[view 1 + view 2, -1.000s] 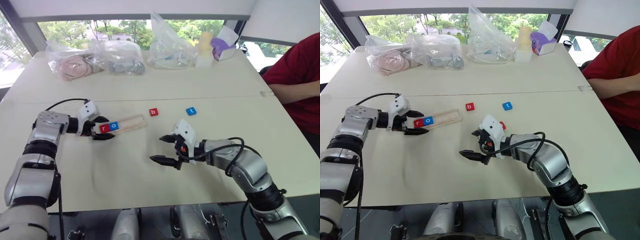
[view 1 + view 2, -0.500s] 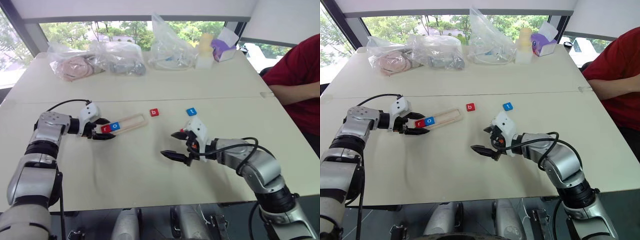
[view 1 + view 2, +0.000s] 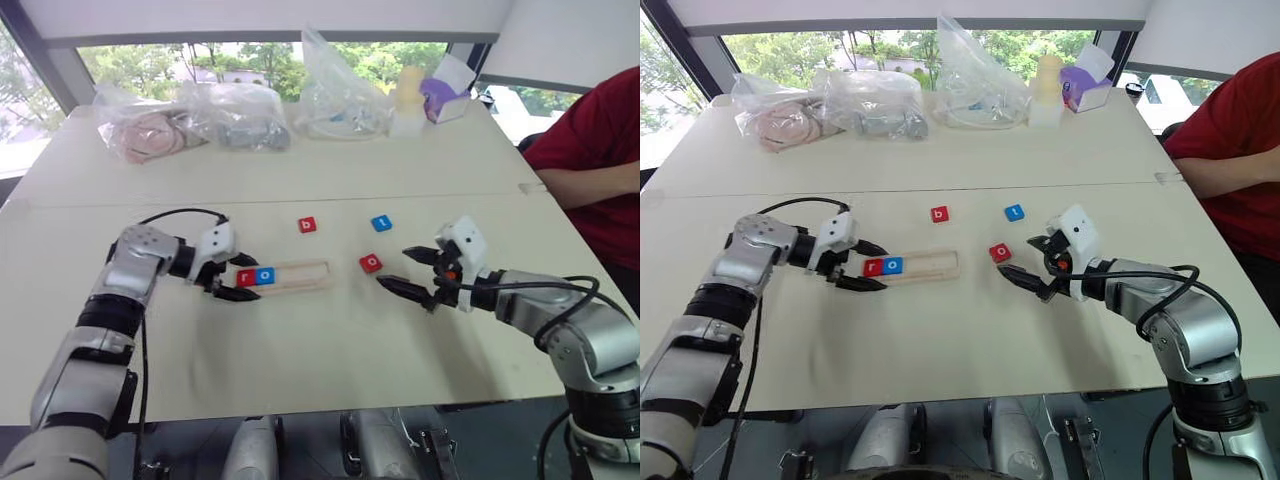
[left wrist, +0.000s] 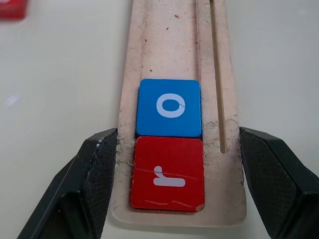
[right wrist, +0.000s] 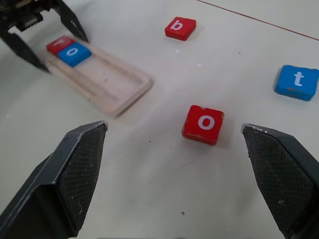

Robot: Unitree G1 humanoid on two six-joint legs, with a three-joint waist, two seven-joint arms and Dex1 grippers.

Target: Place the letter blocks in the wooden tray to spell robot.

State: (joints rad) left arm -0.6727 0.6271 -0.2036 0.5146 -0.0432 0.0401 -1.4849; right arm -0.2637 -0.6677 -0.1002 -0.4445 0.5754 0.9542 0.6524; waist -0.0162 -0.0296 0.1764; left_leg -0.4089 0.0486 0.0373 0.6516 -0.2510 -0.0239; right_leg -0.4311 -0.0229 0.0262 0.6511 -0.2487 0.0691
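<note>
The wooden tray (image 3: 285, 276) now lies nearer the middle of the table (image 3: 300, 350) than a second ago, drawn rightward with the left gripper (image 3: 231, 276), which has closed on the tray's near end; in the left wrist view its two black fingers (image 4: 94, 174) press against the tray's outer rims. A red "r" block (image 4: 168, 173) and a blue "o" block (image 4: 169, 107) sit touching, side by side, at that gripped end of the tray, the rest of which is bare wood.

The right gripper (image 3: 412, 275) has swung away to the right, uncovering a red "o" block (image 3: 370, 263) that lies flat on the table just beside its fingertips, between the gripper and the tray's free end. Its jaws stand wide apart, holding nothing. Farther back, a red "b" block (image 3: 307, 225) and a blue "t" block (image 3: 381, 223) lie loose and apart from each other.

The table is pale and matte, with a seam across it. Clear plastic bags (image 3: 235, 115) and a purple tissue box (image 3: 447, 92) line its far edge below a window onto green trees. A person in a red sleeve (image 3: 600, 150) sits at the right.
</note>
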